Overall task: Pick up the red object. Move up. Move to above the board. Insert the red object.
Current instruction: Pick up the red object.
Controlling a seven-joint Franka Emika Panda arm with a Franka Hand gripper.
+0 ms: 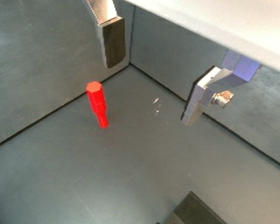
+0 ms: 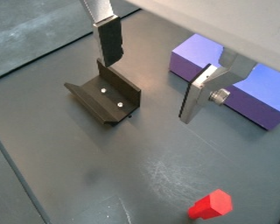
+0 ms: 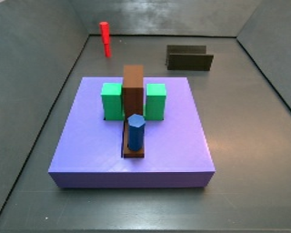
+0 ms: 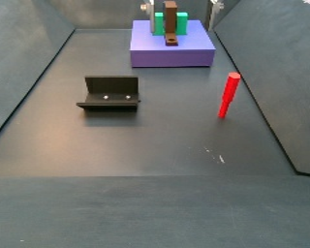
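The red object (image 1: 98, 105) is a thin red peg standing upright on the grey floor; it also shows in the other wrist view (image 2: 209, 206) and in both side views (image 3: 105, 39) (image 4: 229, 95). My gripper (image 1: 152, 89) (image 2: 150, 87) is open and empty, above the floor, apart from the peg. It hangs between the fixture and the peg. The board (image 3: 135, 136) is a thick lavender slab, also seen in a side view (image 4: 170, 50) and in both wrist views (image 2: 241, 79) (image 1: 241, 66). Neither side view shows the gripper clearly.
The dark fixture (image 2: 104, 98) (image 4: 109, 93) (image 3: 188, 58) stands on the floor near one finger. On the board stand two green blocks (image 3: 112, 100), a brown bar (image 3: 134, 96) and a blue cylinder (image 3: 135, 132). Grey walls (image 4: 42, 58) enclose the floor.
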